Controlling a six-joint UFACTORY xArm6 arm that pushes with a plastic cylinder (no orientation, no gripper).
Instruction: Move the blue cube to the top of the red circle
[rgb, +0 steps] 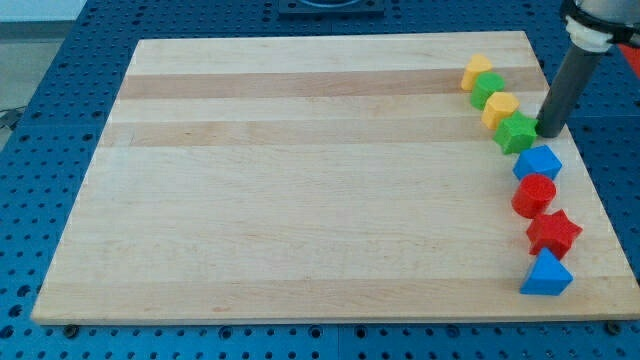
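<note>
The blue cube (538, 162) sits near the right edge of the wooden board (300, 200), about mid-height in the view. It touches the red circle (533, 195) just below it and the green block (518, 133), star-like in outline, just above and to its left. My tip (549, 132) rests on the board directly above the blue cube, close to its upper edge and just beside the green block's right side; I cannot tell whether it touches either. The rod carries no jaws, so there is nothing to spread or pinch.

Below the red circle lie a red star (553, 233) and then a blue triangular block (546, 275), each touching the one above. Above the green block the line continues toward the upper left: a yellow block (499, 108), a second green block (488, 89), and another yellow block (477, 72).
</note>
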